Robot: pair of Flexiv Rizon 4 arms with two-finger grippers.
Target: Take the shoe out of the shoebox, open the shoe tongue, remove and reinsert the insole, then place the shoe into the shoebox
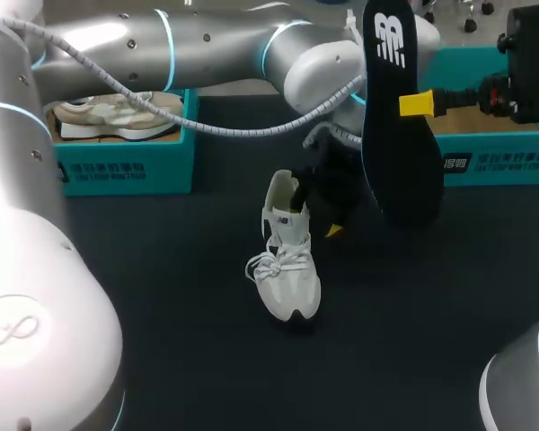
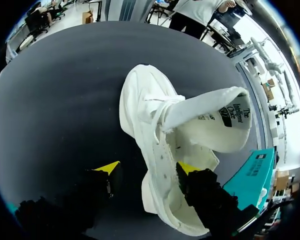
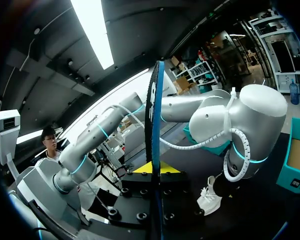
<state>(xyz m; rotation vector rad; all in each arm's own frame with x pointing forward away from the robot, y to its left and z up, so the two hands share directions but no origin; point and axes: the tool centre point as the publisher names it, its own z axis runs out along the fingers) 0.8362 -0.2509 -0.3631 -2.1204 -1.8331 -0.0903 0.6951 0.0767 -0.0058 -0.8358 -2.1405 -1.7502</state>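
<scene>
Dark grey table (image 1: 162, 341) with two silver arms over it. The left arm (image 1: 207, 45) crosses from the left to mid-table; the right arm (image 1: 530, 63) comes in at the right. A teal cardboard shoebox (image 1: 494, 160) sits at the far right, interior looks bare. A second teal shoebox (image 1: 126, 166) at the far left holds a beige sneaker (image 1: 117, 115). The long black foam insole (image 1: 397, 117) is out of the shoe and held upright in the air, clamped edge-on at mid-length by the right gripper (image 1: 418, 103), above and just right of the shoe. The white lace-up sneaker (image 1: 287, 265) stands mid-table, well apart from both boxes, toe toward the near edge, white padded tongue (image 2: 205, 115) pulled up and forward so the mouth gapes. The left gripper (image 2: 147, 169) is spread wide around the heel end. One finger sits against the collar and the other stands clear on the table side, so it only steadies the shoe and does not pinch it. Risks, judged: a mid-length pinch lets the insole pivot or slip when its tip meets the mouth. The loosely held shoe may slide or tip under a push. The tongue may flop back and block entry, or the insole may buckle in the heel. Print: a white logo on the insole, a black label (image 2: 235, 115) on the tongue underside, and dark characters on both box fronts. None transcribed.
</scene>
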